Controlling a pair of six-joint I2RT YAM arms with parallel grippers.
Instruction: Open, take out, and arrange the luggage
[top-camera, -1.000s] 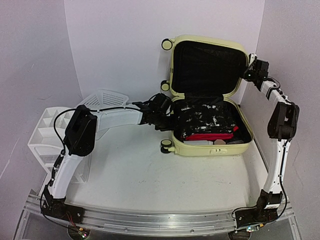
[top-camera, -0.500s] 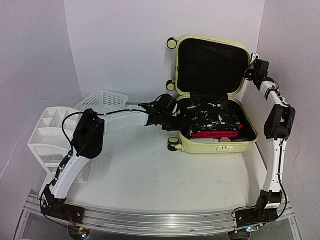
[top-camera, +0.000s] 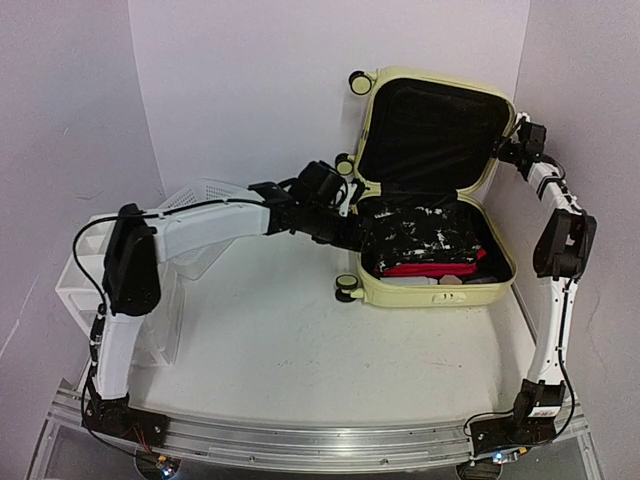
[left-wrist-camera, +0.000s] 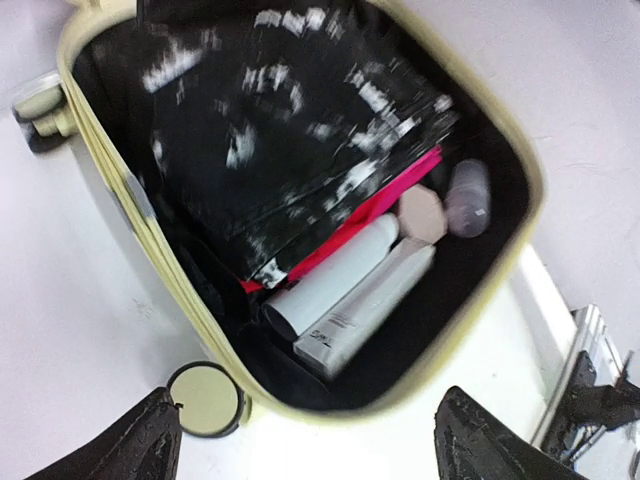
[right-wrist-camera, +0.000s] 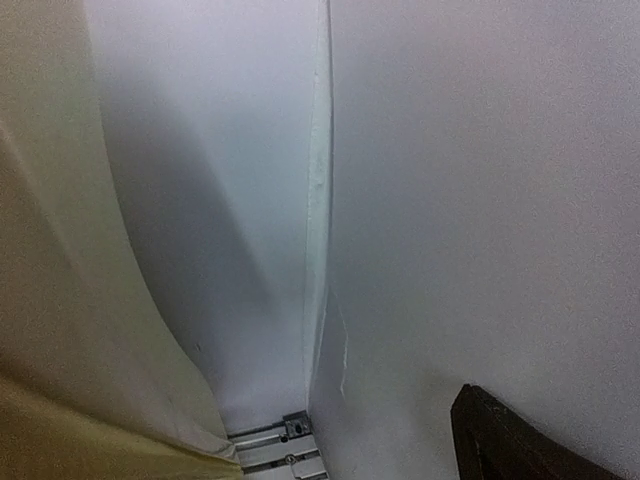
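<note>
1. The luggage (top-camera: 430, 297) lies open at the far right of the table (top-camera: 300, 360), lid (top-camera: 430, 125) upright. My right gripper (top-camera: 510, 145) is at the lid's edge, and a nudge could drop it shut. That gripper's jaws stand wide open.
2. My left gripper (left-wrist-camera: 310, 420), jaws wide apart over the shell, might drag the black-and-white cloth (left-wrist-camera: 290, 130) askew.
3. Beside it lie a pink item (left-wrist-camera: 370, 210), two white tubes (left-wrist-camera: 350, 290) and a small bottle (left-wrist-camera: 468, 195).

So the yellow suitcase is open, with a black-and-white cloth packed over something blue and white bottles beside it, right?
Not quite: the layer under the black-and-white cloth is red, not blue; the left wrist view shows it. The suitcase is open, white bottles beside the cloth.
</note>
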